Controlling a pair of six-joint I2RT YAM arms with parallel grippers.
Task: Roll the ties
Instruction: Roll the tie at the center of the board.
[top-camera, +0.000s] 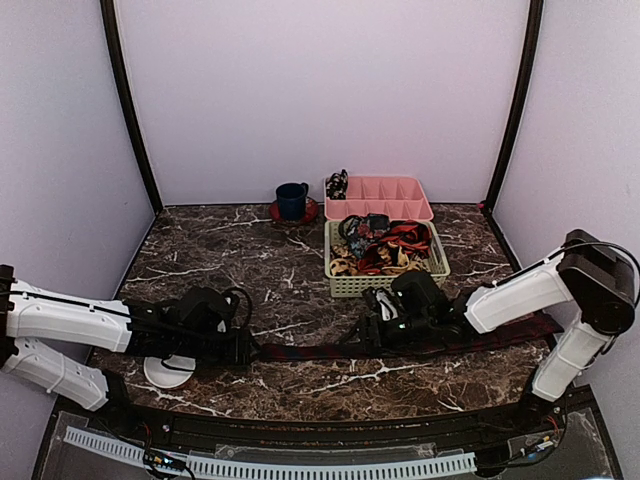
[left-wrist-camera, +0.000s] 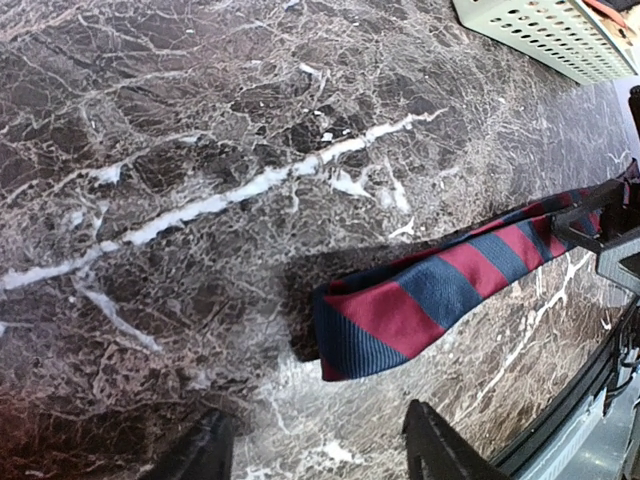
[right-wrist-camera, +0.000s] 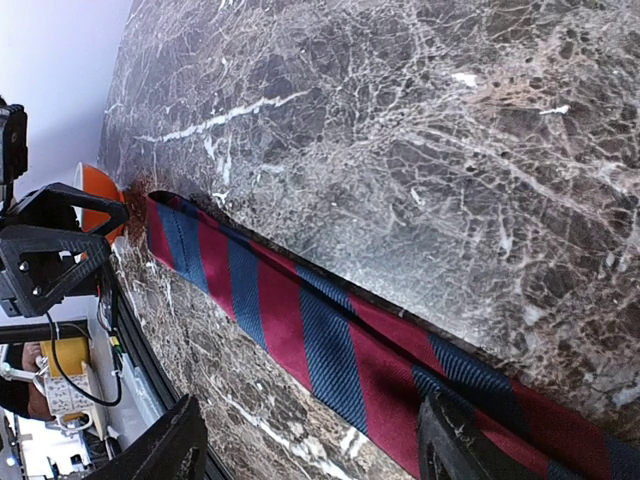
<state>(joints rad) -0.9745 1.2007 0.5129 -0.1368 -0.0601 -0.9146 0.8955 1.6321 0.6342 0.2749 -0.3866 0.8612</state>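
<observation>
A long, narrow fabric necktie with dark blue and red diagonal stripes lies flat and unrolled on a dark brown marble table veined with white. It stretches sideways just in front of a pale green perforated plastic basket, on the side nearer the arm bases. It reaches past the basket's right edge and well past its left edge.

The left gripper sits at the necktie's left end, out beyond the basket's left front corner. Its two black fingers are spread apart with nothing between them. The end of the striped fabric lies on the marble a little ahead of the fingertips.

The right gripper is low over the necktie's middle stretch, directly in front of the basket. Its jaws are also spread wide. The striped band runs between them, with one finger over the fabric's edge. Whether it touches the cloth cannot be told.

Inside the basket lies a jumbled heap of more ties in red, black and tan.
</observation>
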